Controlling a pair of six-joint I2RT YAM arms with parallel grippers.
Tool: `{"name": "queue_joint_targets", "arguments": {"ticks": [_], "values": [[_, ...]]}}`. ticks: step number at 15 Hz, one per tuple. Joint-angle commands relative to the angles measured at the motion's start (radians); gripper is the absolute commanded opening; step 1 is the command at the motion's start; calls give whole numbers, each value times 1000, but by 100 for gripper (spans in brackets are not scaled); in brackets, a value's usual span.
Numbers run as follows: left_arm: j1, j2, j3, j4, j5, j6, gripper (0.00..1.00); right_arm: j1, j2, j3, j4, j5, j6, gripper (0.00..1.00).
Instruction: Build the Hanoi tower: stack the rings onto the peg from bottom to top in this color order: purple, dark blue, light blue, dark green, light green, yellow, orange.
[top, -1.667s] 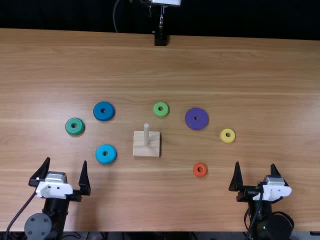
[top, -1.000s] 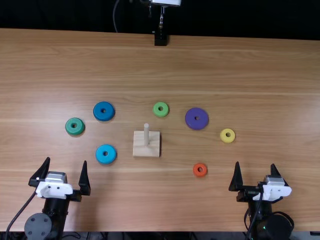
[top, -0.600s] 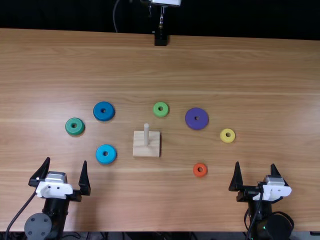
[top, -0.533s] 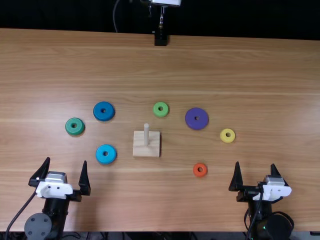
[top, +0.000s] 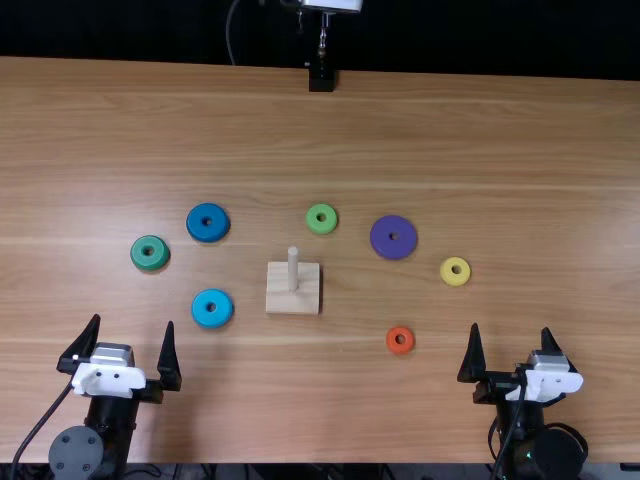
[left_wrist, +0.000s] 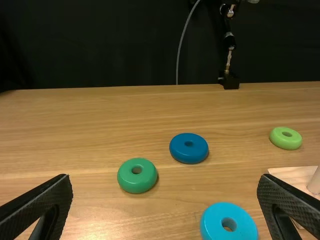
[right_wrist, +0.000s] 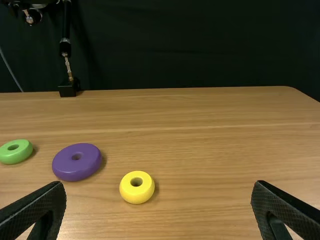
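Fingers spread on left gripper (top: 134, 321) and right gripper (top: 511, 329), dark green ring (top: 150, 262) beyond the left pair.

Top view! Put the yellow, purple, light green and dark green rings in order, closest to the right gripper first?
From the right gripper:
1. Yellow ring, right side
2. Purple ring, right of middle
3. Light green ring, near middle
4. Dark green ring, leftmost

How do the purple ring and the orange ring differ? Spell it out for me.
The purple ring is clearly wider across; the orange ring is small. The purple ring's hole looks small against its broad band, while the orange ring's hole takes up a larger share of it. Both lie flat on the table, off the peg.
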Motion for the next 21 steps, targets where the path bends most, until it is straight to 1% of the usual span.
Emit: {"name": "queue_joint_targets", "arguments": {"ticks": [1, 4, 5, 7, 8, 9, 12, 13, 14, 15, 16, 17, 19, 20, 21], "values": [[7, -12, -25, 5, -4, 9, 100, -4, -13, -5, -27, -2, -1, 100], [7, -12, -25, 5, -4, 11, 100, -4, -13, 28, -22, -2, 1, 100], [7, -12, -25, 5, -4, 9, 100, -6, -1, 90, -22, -2, 4, 100], [7, -12, -25, 5, -4, 11, 100, -3, 154, 191, -15, 0, 10, 100], [7, -12, -25, 5, -4, 11, 100, -1, 205, 254, -16, 4, 8, 100], [7, -12, -25, 5, -4, 11, 100, 6, 254, 311, -16, 4, 8, 100], [6, -12, -25, 5, -4, 11, 100, 26, 500, 504, -18, 0, 10, 100], [7, -12, -25, 5, -4, 11, 100, 28, 578, 568, -18, -3, 21, 100], [7, -12, -25, 5, -4, 9, 100, 40, 662, 633, -18, -5, 43, 100], [6, -12, -25, 5, -4, 9, 100, 80, 753, 693, -18, -9, 58, 100], [7, -12, -25, 5, -4, 11, 100, 120, 832, 749, -20, -13, 54, 100], [7, -12, -25, 5, -4, 11, 100, 155, 903, 788, -24, -11, 49, 100], [7, -12, -25, 5, -4, 9, 100, 204, 1040, 844, -24, -11, 38, 100], [6, -12, -25, 5, -4, 9, 100, 217, 1110, 875, -27, -11, 6, 100], [7, -12, -25, 5, -4, 9, 100, 232, 1193, 921, -37, -11, -43, 100]]}}
